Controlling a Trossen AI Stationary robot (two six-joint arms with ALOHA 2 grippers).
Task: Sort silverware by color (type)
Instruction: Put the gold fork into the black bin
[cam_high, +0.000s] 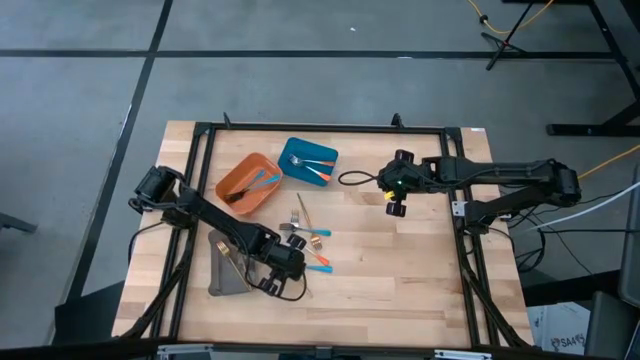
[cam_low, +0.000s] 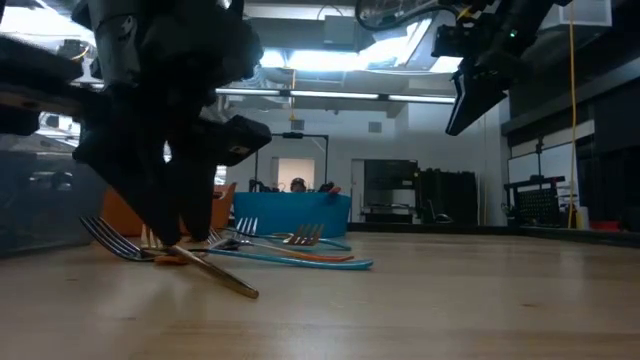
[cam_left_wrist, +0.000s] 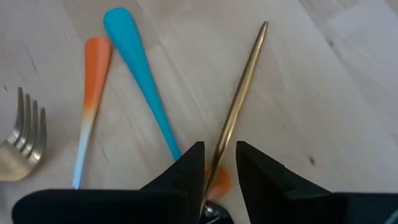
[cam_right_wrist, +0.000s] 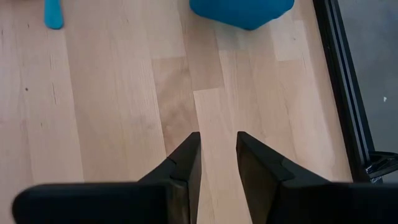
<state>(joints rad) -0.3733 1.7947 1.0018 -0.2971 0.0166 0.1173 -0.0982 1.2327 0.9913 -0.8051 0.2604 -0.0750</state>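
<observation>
Silverware (cam_high: 308, 238) is lying in a loose pile at the table's middle, with a few pieces already resting in the orange tray (cam_high: 240, 176) and the blue tray (cam_high: 297, 150) at the far side, while the grey tray (cam_high: 222, 272) is sitting near the left edge. You are working the left gripper (cam_left_wrist: 219, 163) down at the near side of the pile, its fingers straddling a gold handle (cam_left_wrist: 239, 99) with narrow gaps on both sides, so the jaws are reading as slightly apart rather than clamped. A blue handle (cam_left_wrist: 142, 81) and an orange-to-blue handle (cam_left_wrist: 91, 99) are lying just beside it, and a fork head (cam_left_wrist: 25, 134) is sitting further off. The right gripper (cam_right_wrist: 217, 163) is waiting above bare wood right of the blue tray, jaws parted and empty. Risk, as a judgement: the thin gold piece is resting across an orange tip (cam_left_wrist: 219, 182) under the fingers, so closing may be pinching both, or the round handle may be rolling out and scattering neighbours.
</observation>
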